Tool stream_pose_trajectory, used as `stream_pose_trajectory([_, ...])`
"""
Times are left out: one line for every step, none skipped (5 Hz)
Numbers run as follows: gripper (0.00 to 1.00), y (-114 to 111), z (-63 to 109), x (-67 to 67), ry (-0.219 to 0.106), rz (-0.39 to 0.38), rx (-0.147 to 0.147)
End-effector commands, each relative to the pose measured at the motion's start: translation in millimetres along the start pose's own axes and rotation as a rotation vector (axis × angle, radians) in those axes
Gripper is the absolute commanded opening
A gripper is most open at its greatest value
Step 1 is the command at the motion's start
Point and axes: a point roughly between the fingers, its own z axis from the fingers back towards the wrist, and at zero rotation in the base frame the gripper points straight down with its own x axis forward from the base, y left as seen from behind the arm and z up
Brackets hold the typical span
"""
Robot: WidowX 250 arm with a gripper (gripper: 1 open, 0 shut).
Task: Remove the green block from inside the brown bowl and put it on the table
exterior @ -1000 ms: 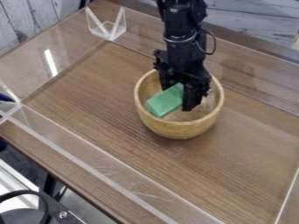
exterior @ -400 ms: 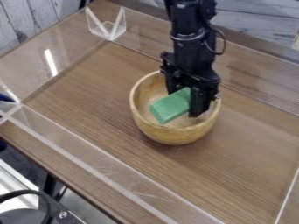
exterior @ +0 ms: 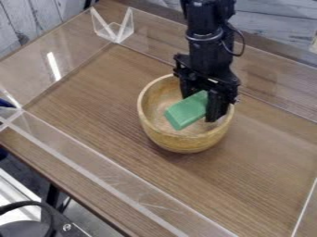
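Gripping the flat bright green block point(exterior: 186, 114), the black gripper point(exterior: 206, 109) risks clipping the round tan wooden bowl's point(exterior: 161, 137) rim.

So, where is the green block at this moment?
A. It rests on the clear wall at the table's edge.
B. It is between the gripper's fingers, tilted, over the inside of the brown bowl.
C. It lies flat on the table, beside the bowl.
B: the gripper is shut on the green block, which hangs tilted within the rim of the brown bowl.
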Motion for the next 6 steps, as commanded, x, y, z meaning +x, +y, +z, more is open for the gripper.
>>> stream_pose_trajectory([0.00,-1,10.1,16.6,-0.058,0.001,0.003])
stream_pose_trajectory([0.00,-4,7.6,17.1,-0.052,0.006,0.008])
stream_pose_trajectory([0.00,-8,5.5,17.8,-0.046,0.010,0.014])
stream_pose_trajectory([0.00,-11,18.1,13.5,-0.054,0.033,0.018])
stream_pose_trajectory([0.00,-15,30.9,9.2,-0.064,0.054,0.020])
stream_pose_trajectory([0.00,-27,41.5,10.6,-0.059,0.041,0.038])
